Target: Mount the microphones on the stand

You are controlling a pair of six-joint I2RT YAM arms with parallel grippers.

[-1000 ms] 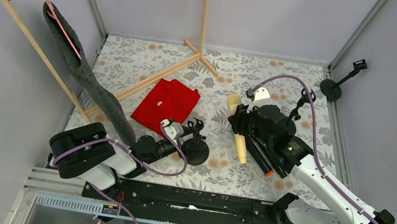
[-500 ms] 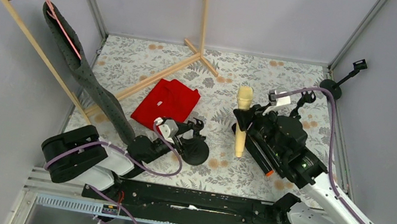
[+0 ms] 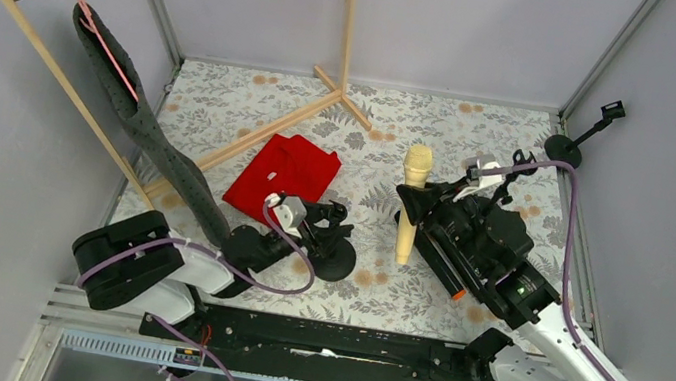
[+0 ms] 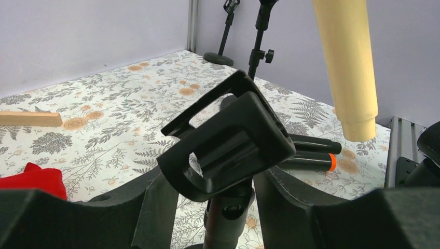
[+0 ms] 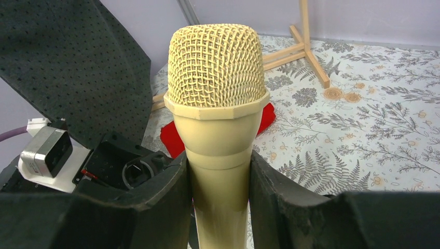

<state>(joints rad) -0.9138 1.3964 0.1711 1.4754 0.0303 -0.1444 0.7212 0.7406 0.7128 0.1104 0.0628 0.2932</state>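
One cream microphone [image 3: 409, 211] clamped upright in my right gripper [image 5: 218, 192], tail down, above and right of the stand clip [image 4: 228, 137]. Left gripper [image 4: 210, 207] straddles the stand stem [image 4: 225, 218]; whether it pinches, I can't tell.

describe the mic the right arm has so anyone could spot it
Above the floral table, right of the red cloth, the right end effector holds a microphone upright. It is cream, mesh-headed; the black microphone beside it lies flat.

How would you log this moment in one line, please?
right gripper: shut on cream microphone, upright above table | left gripper: straddling stand stem, grip unclear | orange-tipped black microphone: on table
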